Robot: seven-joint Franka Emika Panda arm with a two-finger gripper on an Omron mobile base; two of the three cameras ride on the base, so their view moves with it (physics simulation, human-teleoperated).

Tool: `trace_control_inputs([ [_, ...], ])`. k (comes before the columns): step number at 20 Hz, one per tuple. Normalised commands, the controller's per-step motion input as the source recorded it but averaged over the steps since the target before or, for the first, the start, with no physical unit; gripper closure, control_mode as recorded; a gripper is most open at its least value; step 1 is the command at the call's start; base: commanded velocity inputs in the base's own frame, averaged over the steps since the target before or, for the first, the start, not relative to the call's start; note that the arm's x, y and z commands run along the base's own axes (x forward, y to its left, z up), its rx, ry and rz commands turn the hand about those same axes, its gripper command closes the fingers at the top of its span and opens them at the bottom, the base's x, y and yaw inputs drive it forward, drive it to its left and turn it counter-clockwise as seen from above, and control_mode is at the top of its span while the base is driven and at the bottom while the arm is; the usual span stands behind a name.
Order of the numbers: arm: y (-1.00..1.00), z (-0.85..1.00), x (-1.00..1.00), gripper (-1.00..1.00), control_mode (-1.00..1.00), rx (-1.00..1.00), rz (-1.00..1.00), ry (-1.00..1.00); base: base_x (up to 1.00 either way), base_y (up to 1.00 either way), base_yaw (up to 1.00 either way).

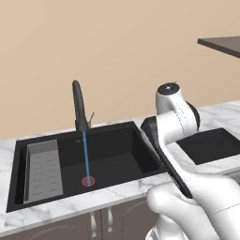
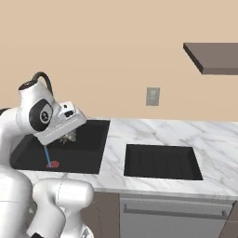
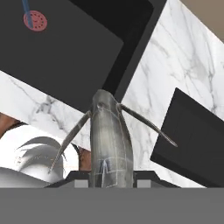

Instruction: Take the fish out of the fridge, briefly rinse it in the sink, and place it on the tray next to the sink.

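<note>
The fish (image 3: 109,140), silvery grey with thin fins spreading to both sides, stands close before the hand camera, and my gripper (image 3: 111,176) is shut on it. In the right base view the gripper (image 2: 69,135) hangs over the right part of the sink (image 2: 88,139) with the fish (image 2: 71,136) as a small grey shape under the hand. The black sink (image 1: 117,150) has a red drain ring (image 1: 87,181), and a blue water stream (image 1: 86,154) runs from the dark faucet (image 1: 78,105). The black tray (image 2: 162,162) lies on the marble right of the sink. The fridge is out of view.
A grey slotted rack (image 1: 43,171) sits in the sink's left part. A strip of white marble counter (image 2: 114,153) separates sink and tray. A wall outlet (image 2: 152,96) and a dark shelf (image 2: 211,58) are above the counter. My own arm (image 1: 173,154) covers part of the sink.
</note>
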Motion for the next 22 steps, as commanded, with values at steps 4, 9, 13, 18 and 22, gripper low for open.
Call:
trace_control_inputs([
  [4, -1.0, 0.0, 0.13, 1.0, -1.0, -0.06, 0.0, -0.04, 0.0, 0.0, 0.0],
  [9, -1.0, -0.04, 0.55, 1.0, -1.0, 0.08, 0.1, 0.0, 0.0, 0.0, 0.0],
  [13, -1.0, -0.12, 0.33, 1.0, -1.0, 0.19, 0.16, 0.0, 0.0, 0.0, 0.0],
  [18, -1.0, -0.45, 0.32, 1.0, -1.0, 0.17, 0.13, 0.04, 0.0, 0.0, 0.0],
  [22, -0.78, -0.89, 0.08, 1.0, -1.0, 0.03, 0.08, 0.11, 0.0, 0.0, 0.0],
])
